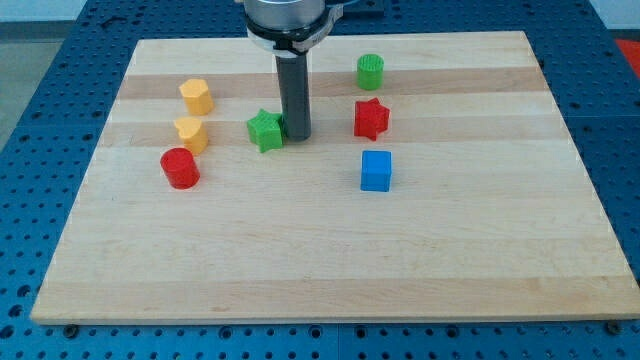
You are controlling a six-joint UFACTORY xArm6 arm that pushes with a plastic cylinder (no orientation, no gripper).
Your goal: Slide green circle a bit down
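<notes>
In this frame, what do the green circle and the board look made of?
Green circle: probably moulded or printed plastic, matte, uniform colour with faint ridges on its side. Board: light wood, smooth, with visible grain and joined strips.

Pale, smooth wooden board; green circle seemingly matt plastic; dark rod, perhaps rubber-sleeved.

A robotics lab bench: a pale wooden board lies on a blue metal table drilled with a regular grid of mounting holes, visible on every side of the board. Above the board's top edge hangs a grey robot arm flange carrying a dark rod; small coloured blocks dot the board.
</notes>
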